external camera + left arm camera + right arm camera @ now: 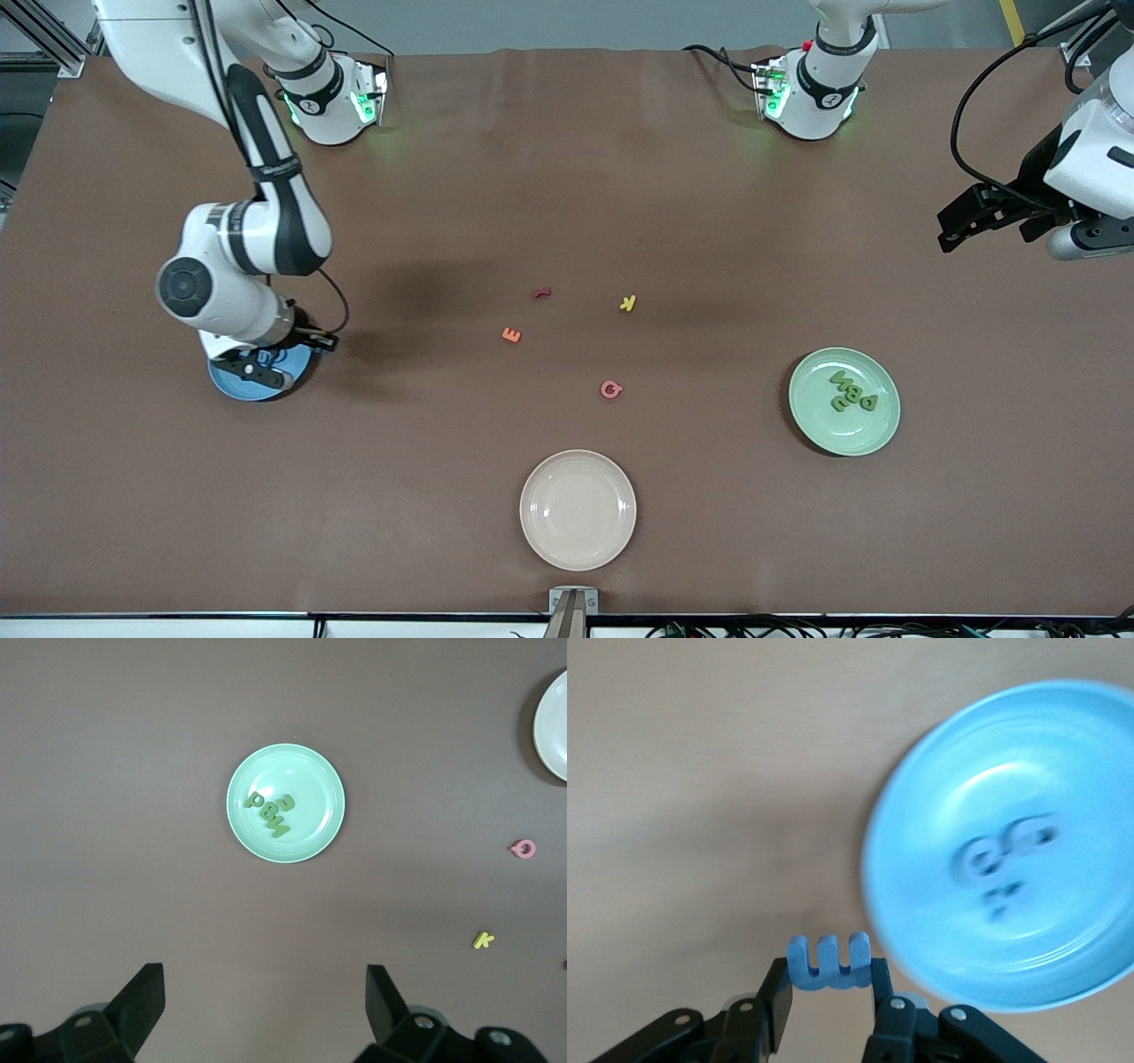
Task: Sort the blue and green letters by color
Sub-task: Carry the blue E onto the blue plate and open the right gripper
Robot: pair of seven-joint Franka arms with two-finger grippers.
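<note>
Blue letters [1005,859] lie in the blue plate [1063,966] at the right arm's end of the desk [567,177]; the right hand [829,988], over that plate's rim, pinches another blue letter [828,961]. Four green letters [852,392] lie on the green plate [815,416]. High above the green plate, the left hand [266,1005] waits with fingers spread.

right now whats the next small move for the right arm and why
Probably carry the blue letter over the middle of the blue plate and let go. The right gripper has its fingers shut on that letter beside the plate's rim. Other blue letters already lie in the plate, and the green letters sit in the green plate.
</note>
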